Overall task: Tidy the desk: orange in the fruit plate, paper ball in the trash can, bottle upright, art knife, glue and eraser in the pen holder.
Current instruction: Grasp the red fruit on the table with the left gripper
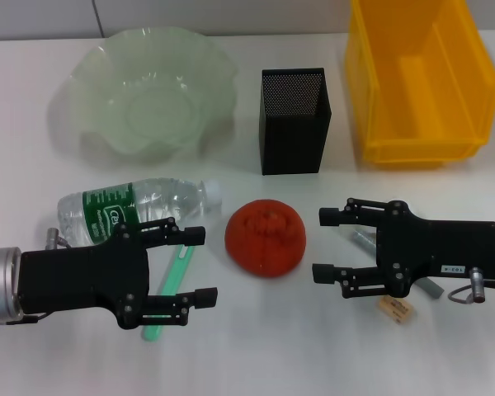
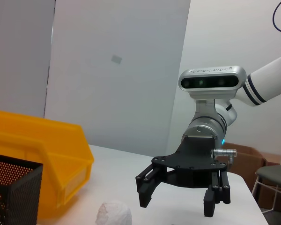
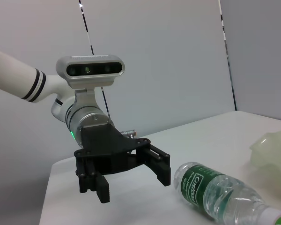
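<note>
Orange point(image 1: 265, 239) sits mid-table between 2 hovering claws! On the left, the bottle point(image 1: 132, 208) lies on its side behind the left gripper point(image 1: 197, 264), fingers spread wide, gripping nothing. Right gripper point(image 1: 325, 245) faces it, equally wide, empty. Behind: fruit plate point(image 1: 153, 91), pen holder point(image 1: 294, 120), trash can point(image 1: 419, 78).

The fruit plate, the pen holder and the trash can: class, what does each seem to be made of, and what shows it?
The fruit plate: probably glass, pale green and translucent, since the table shows through its wavy rim. The pen holder: apparently metal mesh, matte black, with fine regular holes. The trash can: likely moulded plastic, bright yellow, smooth with a slight sheen.
</note>
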Robot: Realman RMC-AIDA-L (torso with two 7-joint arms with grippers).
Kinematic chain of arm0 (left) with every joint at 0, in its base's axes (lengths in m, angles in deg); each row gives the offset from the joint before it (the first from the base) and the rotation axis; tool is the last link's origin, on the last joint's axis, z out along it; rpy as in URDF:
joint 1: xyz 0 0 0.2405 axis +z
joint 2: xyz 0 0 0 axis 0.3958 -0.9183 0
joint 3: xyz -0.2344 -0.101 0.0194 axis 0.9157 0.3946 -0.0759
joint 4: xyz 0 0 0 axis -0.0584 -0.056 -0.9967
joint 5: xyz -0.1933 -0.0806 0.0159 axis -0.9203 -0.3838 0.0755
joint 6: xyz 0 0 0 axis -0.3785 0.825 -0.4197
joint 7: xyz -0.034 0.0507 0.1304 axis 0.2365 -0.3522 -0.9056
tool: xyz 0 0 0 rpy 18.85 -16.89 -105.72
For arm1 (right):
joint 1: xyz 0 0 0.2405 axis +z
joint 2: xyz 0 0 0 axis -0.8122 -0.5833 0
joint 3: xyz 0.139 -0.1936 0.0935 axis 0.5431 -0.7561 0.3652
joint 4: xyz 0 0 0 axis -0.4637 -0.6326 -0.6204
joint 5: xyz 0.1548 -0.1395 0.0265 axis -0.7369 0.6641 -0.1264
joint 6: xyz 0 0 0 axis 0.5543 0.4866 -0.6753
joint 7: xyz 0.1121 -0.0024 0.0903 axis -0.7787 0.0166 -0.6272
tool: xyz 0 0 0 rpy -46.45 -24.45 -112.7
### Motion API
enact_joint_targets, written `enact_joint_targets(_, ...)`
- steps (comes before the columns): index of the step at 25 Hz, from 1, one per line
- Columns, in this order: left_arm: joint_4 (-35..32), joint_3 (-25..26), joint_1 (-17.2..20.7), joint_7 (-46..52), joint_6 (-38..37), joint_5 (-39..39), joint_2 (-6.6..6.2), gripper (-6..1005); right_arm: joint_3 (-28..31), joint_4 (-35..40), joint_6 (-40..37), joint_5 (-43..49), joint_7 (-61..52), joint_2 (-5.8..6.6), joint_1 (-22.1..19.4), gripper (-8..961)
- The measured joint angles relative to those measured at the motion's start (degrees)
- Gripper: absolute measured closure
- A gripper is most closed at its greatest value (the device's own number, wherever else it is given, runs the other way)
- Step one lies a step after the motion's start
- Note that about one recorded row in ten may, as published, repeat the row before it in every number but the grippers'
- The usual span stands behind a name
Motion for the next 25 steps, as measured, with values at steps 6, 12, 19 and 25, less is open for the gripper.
enact_joint_targets(6,0.0,-0.1,0.0,0.1,0.2,0.0,0.00,202,0.1,0.1,0.0,0.0,-0.1,0.00,0.0,127)
enact_joint_targets(12,0.0,0.0,-0.5,0.0,0.4,0.0,0.00,202,0.1,0.1,0.0,0.0,0.0,0.03,0.0,127)
enact_joint_targets(19,-0.5,0.0,-0.6,-0.2,0.6,0.0,0.12,203,0.2,0.1,0.3,0.0,-0.3,0.25,0.7,128)
enact_joint_targets(25,-1.2,0.0,-0.5,-0.2,0.7,0.0,0.18,203,0.6,0.1,0.8,-0.3,-0.4,0.43,0.7,128)
